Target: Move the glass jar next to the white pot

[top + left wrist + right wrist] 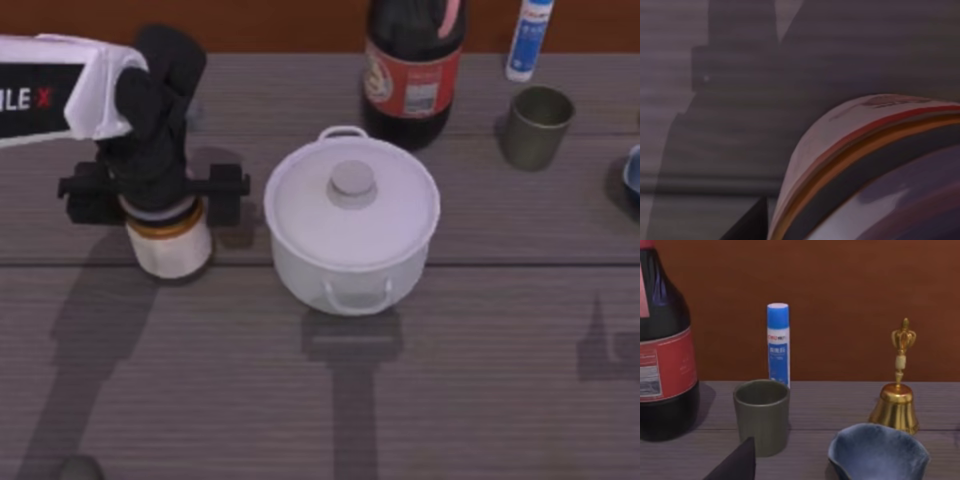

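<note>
small glass jar (170, 240) with white label and amber band: stands left of large round white pot (350, 225), near, apart | lid hidden under left gripper (155, 190) | its fingers: cannot tell if closed | right gripper unseen

The small white-labelled glass jar (170, 240) stands left of the large round white lidded pot (350, 225), apart from it, under the left gripper (152, 188); a tall dark red-labelled bottle (412, 70) stands behind the pot, with an olive-green cup (537, 125) to its right and a blue-capped white tube (527, 38) farther back.
</note>
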